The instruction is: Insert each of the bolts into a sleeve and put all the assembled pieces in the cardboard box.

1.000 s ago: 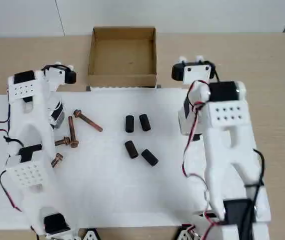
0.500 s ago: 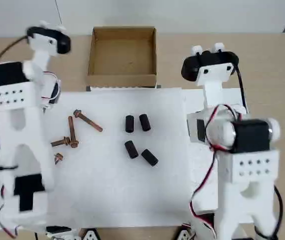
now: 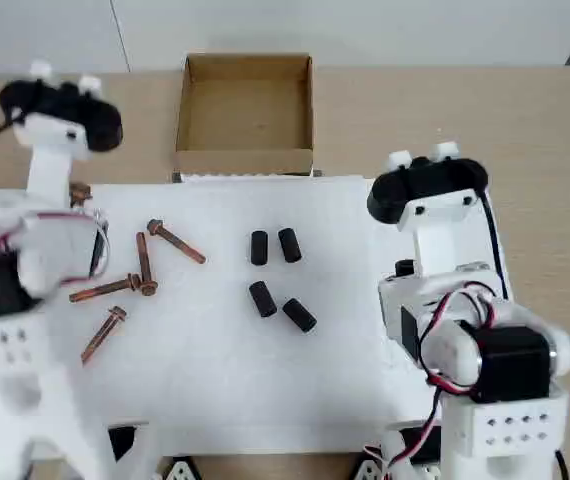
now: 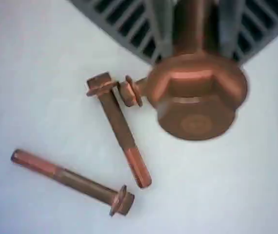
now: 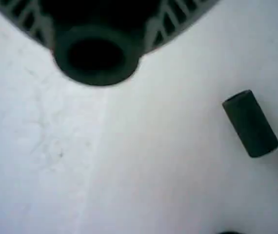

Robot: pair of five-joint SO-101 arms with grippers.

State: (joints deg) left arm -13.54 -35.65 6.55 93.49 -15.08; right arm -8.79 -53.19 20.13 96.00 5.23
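the left end effector (image 4: 192, 22) is clamped on a copper flange bolt (image 4: 197, 100), head facing the camera, over the white sheet (image 4: 41, 73). loose bolts (image 4: 121, 131) lie on the sheet near it. the right end effector (image 5: 100, 12) grips a black sleeve (image 5: 96, 56), its open end showing. a loose sleeve (image 5: 250, 123) lies apart on the sheet. the cardboard box (image 3: 248, 160) sits on the desk (image 3: 525, 110) just past the sheet's far edge.

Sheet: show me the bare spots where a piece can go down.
Free: the near strip of the sheet below the sleeves, and the gap between bolts and sleeves. Crowded: the bolts on its left side, the sleeves mid-sheet.
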